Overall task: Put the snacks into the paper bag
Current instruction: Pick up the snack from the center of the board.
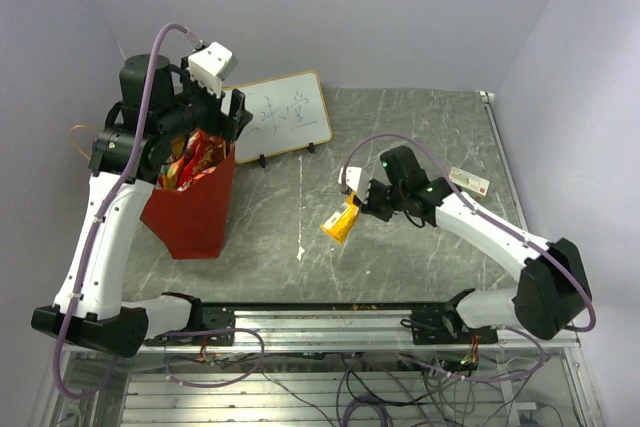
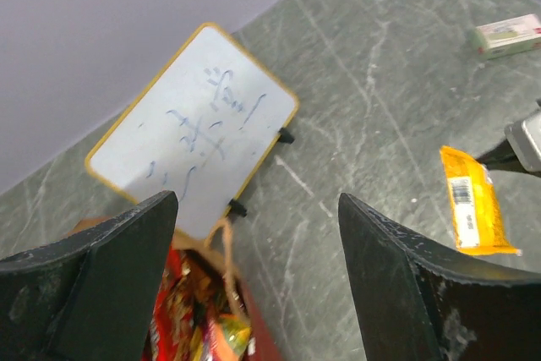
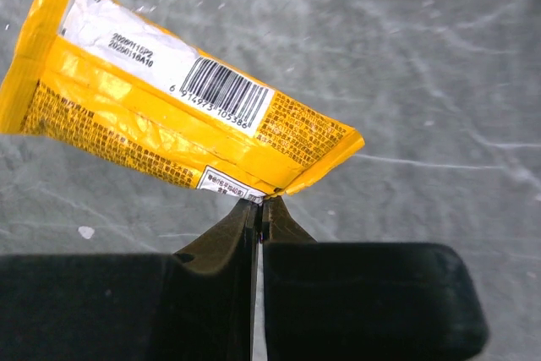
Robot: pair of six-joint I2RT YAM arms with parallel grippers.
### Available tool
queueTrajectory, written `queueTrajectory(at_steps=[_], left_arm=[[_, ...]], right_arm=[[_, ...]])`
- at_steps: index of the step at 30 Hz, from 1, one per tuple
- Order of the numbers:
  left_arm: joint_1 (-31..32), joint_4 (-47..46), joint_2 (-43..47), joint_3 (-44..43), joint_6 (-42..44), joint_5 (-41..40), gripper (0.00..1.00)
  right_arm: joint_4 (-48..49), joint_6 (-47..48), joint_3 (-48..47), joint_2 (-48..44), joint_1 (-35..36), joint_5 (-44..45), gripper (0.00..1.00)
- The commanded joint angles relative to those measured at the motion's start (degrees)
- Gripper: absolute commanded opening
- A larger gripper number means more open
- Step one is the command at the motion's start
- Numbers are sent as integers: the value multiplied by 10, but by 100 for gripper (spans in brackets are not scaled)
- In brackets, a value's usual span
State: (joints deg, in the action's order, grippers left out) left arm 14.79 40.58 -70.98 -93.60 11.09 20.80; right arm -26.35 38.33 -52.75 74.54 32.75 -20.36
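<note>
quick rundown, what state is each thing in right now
paper bag: upright, open at the top, packed with snacks
right gripper: fingers shut on the yellow packet
yellow packet: pinched by one edge, hanging from the right gripper
left gripper: fingers open, empty, above the paper bag
whiteboard: propped on its stand, written on
small white box: lying flat on the table, untouched
</note>
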Motion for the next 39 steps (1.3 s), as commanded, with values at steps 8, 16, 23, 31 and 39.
queueTrajectory(at_steps=[8,16,23,31,39], left_arm=[[127,-81,-85,-74,-78,50,89],[183,-128,-149,-43,-131,75,89],[202,-135,-192,-30,-180,120,83],[205,-188,-220,3,-257,204,74],[208,-211,-234,6,-284,226,54]], right_arm=[[110,-62,-104,-71,-22,75,0],[122,-119,-162,-65,-22,123,0],[122,-144,-169,-74,-22,132,0],[123,-160,-160,-82,-23,124,0],[126,-171,-158,-81,-31,106,0]])
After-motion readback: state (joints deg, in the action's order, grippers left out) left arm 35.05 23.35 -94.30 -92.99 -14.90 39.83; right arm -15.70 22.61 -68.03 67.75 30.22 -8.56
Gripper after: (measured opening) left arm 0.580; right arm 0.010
